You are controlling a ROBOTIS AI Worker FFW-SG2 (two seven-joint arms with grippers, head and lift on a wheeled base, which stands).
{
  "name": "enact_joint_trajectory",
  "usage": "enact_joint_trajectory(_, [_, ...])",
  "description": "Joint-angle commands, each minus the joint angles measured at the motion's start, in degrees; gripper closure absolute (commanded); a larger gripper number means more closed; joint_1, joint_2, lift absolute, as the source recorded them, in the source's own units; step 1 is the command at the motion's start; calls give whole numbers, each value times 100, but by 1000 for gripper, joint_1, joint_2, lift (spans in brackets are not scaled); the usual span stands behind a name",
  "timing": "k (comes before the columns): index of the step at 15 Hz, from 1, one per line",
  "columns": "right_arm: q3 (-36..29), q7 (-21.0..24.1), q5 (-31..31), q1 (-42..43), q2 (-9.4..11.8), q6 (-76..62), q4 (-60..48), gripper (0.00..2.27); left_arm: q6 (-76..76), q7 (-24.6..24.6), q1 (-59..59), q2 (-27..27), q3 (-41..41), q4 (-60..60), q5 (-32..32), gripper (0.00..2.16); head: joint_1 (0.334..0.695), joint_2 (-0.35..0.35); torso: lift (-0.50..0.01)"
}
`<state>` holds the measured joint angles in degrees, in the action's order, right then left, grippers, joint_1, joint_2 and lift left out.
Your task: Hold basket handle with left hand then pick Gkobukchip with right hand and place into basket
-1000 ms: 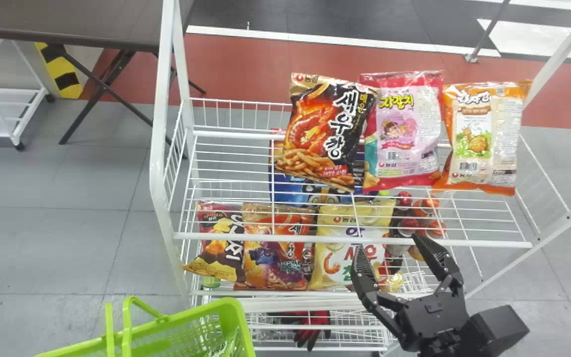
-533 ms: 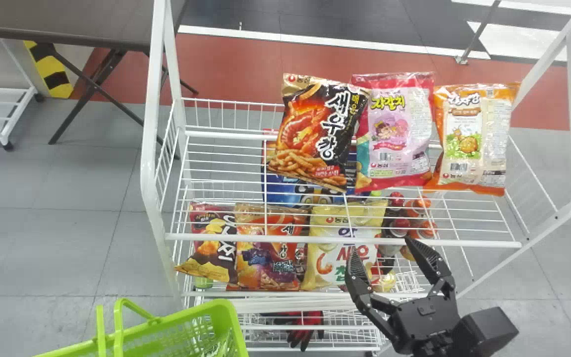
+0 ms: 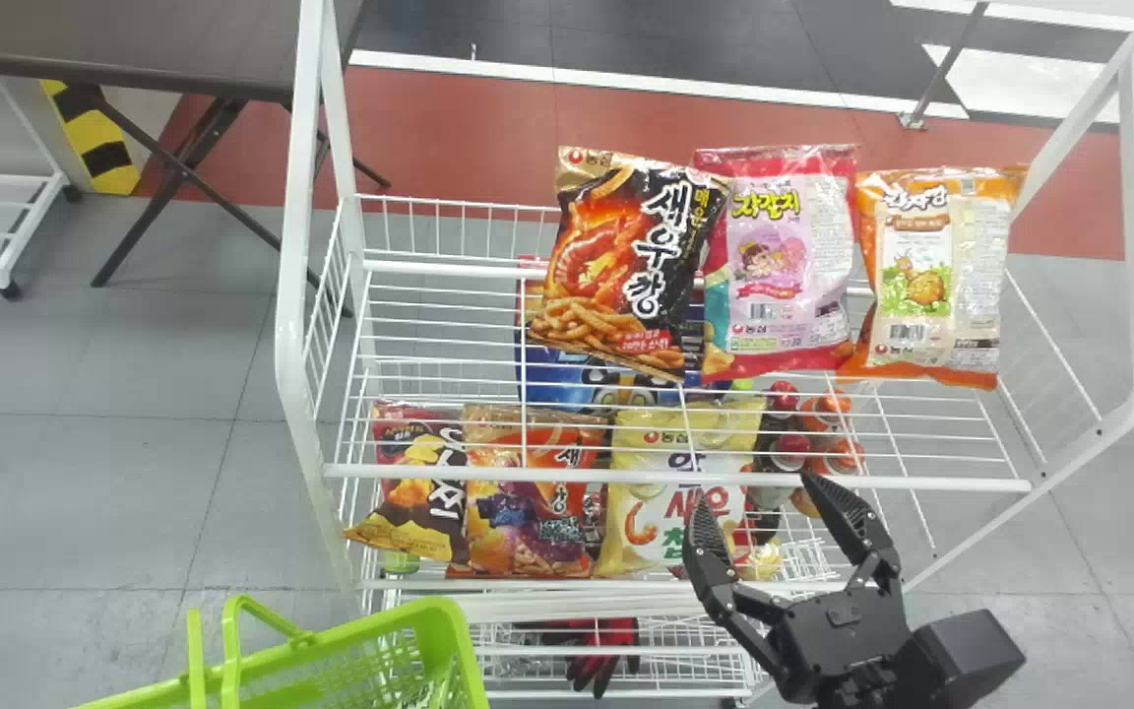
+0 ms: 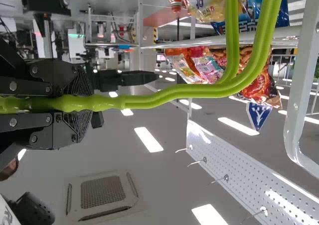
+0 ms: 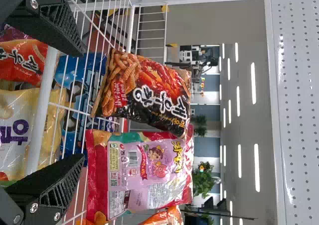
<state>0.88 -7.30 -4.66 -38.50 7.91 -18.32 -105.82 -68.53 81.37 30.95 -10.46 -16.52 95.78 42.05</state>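
head view: my right gripper (image 3: pixel 752 492) is spread wide with nothing between its fingers, at the front of the white rack (image 3: pixel 293 295). just to its left on the lower tier is a yellow bag (image 3: pixel 638 507), then an orange-and-purple bag (image 3: pixel 518 512), and farthest left of it a dark red bag (image 3: pixel 419 512). ahead of it, on the upper tier, i see a black bag (image 3: pixel 626 261) tilted over toward a pink bag (image 3: pixel 774 246), with an orange bag (image 3: pixel 936 246) to the right of those. past the yellow bag from the gripper, there's a blue bag (image 3: pixel 552 389) behind the wires. i can't tell which of these is the gkobukchip. well to the left of my right gripper is the green basket (image 3: pixel 380 622). in the left wrist view i've got my left gripper (image 4: pixel 84 103) clamped on the basket handle (image 4: pixel 184 90), which runs out beyond its fingertips.
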Motion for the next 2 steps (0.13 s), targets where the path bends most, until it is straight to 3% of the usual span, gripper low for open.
enact_joint_trajectory(1, [0, 0, -9, 0, 0, 0, 0, 87, -16, -7, -2, 0, 0, 20, -4, 2152, 695, -144, 0])
enact_joint_trajectory(2, [0, 0, -9, 0, 0, 0, 0, 90, -16, -7, -2, 0, 0, 20, -4, 2152, 695, -145, 0])
